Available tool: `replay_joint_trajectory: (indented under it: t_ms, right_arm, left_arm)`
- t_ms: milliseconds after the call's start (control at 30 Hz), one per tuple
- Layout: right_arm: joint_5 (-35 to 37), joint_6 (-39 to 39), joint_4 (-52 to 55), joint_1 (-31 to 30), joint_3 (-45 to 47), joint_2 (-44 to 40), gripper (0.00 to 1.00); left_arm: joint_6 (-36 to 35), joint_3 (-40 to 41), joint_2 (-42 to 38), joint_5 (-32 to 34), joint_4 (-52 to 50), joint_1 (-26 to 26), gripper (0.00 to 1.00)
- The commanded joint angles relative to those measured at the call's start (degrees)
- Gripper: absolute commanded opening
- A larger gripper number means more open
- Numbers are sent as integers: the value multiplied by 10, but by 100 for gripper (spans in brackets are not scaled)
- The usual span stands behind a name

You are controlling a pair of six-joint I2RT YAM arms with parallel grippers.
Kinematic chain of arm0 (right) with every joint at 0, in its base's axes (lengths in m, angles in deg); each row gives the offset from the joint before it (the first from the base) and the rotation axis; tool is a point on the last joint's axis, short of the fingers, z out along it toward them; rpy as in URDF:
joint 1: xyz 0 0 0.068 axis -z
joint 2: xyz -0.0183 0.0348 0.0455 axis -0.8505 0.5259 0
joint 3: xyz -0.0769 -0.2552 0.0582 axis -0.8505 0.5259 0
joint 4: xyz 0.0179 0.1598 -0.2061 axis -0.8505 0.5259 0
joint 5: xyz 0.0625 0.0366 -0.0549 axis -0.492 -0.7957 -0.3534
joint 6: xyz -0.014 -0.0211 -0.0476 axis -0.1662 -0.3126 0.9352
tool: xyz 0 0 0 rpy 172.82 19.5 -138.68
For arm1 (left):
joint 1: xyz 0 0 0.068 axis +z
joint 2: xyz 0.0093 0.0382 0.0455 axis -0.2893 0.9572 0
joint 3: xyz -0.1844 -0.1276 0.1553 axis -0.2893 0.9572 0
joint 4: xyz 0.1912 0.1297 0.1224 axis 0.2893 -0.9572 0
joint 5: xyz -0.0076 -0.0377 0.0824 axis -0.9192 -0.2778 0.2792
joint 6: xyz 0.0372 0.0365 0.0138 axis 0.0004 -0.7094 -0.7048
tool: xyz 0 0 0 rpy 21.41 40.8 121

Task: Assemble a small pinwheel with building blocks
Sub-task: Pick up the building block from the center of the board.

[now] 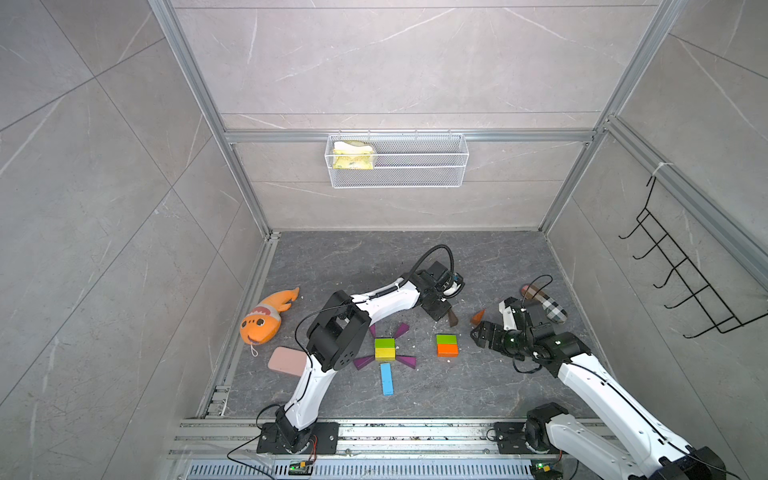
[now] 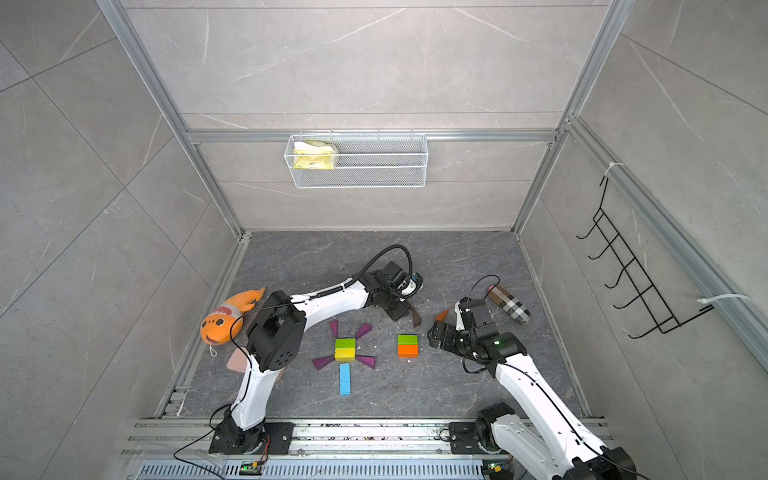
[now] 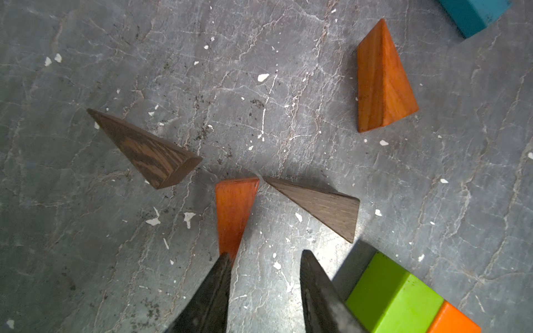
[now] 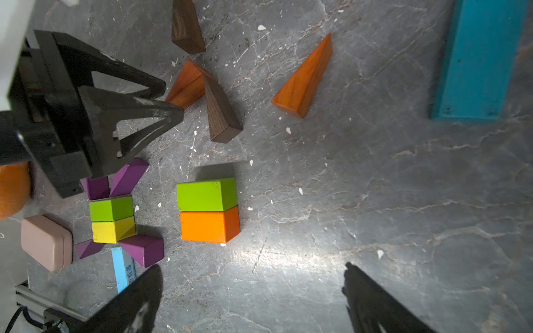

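In both top views a green brick (image 1: 384,343) and a yellow brick (image 1: 384,353) lie together with purple wedges (image 1: 406,361) around them and a blue bar (image 1: 386,378) below. To their right lies a green brick (image 1: 446,339) against an orange brick (image 1: 447,350). Two brown wedges (image 3: 150,152) (image 3: 326,207) and two orange wedges (image 3: 235,213) (image 3: 380,83) lie behind. My left gripper (image 3: 266,256) is open over bare floor, one fingertip (image 3: 226,261) at the nearer orange wedge's thin end. My right gripper (image 4: 251,269) is wide open and empty. A teal bar (image 4: 484,57) lies further off.
An orange plush fish (image 1: 266,318) and a pink case (image 1: 286,360) lie at the left. A plaid pouch (image 1: 548,305) lies behind the right arm. A wire basket (image 1: 397,160) hangs on the back wall, a black hook rack (image 1: 685,266) on the right wall.
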Motion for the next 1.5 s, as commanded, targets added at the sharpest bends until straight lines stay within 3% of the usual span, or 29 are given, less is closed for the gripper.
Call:
replay_joint_trajectory:
  t_ms: [0, 533, 1167, 1467]
  right_arm:
    - [-10, 5, 18, 5, -1, -8, 98]
    - [-19, 20, 27, 8, -5, -23, 98]
    - [-23, 22, 25, 11, -2, -19, 98]
    - [-24, 21, 25, 13, 3, -21, 98]
  left_arm:
    - [-18, -21, 12, 12, -7, 2, 41]
    - [-21, -65, 54, 0, -8, 2, 39]
    - [-30, -100, 82, 4, -13, 3, 45]
    - [-32, -104, 87, 0, -25, 3, 39]
